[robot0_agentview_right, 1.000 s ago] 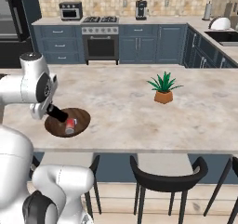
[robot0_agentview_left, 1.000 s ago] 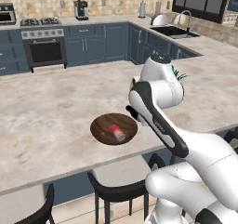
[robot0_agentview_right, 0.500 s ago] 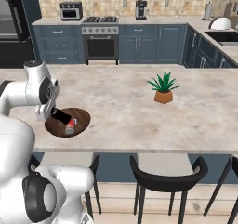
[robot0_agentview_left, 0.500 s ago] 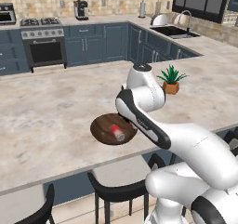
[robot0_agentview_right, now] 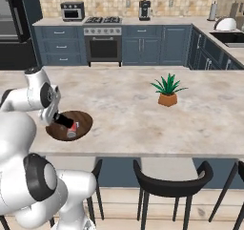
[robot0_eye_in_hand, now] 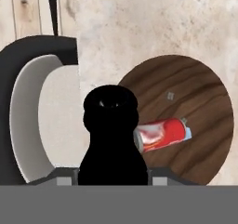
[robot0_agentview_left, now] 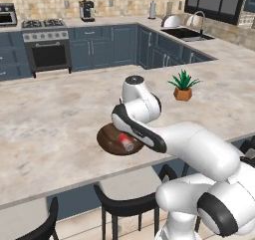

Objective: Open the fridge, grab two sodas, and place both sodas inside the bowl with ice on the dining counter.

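The dark brown bowl (robot0_agentview_left: 106,136) (robot0_agentview_right: 84,124) (robot0_eye_in_hand: 195,88) sits near the front edge of the dining counter (robot0_agentview_left: 50,114) (robot0_agentview_right: 124,105). One red soda (robot0_agentview_left: 123,141) (robot0_agentview_right: 72,127) (robot0_eye_in_hand: 162,134) lies on its side in it. My gripper (robot0_agentview_right: 61,119) (robot0_eye_in_hand: 110,172) hangs low over the bowl's near rim, shut on a bottle-shaped thing (robot0_eye_in_hand: 110,139). It shows black against the hand camera and I take it for the second soda. In the left base view my own forearm hides the hand. The black fridge (robot0_agentview_right: 9,38) stands far back left.
A small potted plant (robot0_agentview_left: 183,86) (robot0_agentview_right: 167,91) stands on the counter to the right of the bowl. Black stools (robot0_agentview_left: 124,204) (robot0_agentview_right: 174,186) (robot0_eye_in_hand: 28,102) line the counter's front edge just below the bowl. Stove, sink and wall counters lie beyond.
My arm has swung a little to the left and the hand has come down closer to the bowl. The red soda in the bowl has stayed put.
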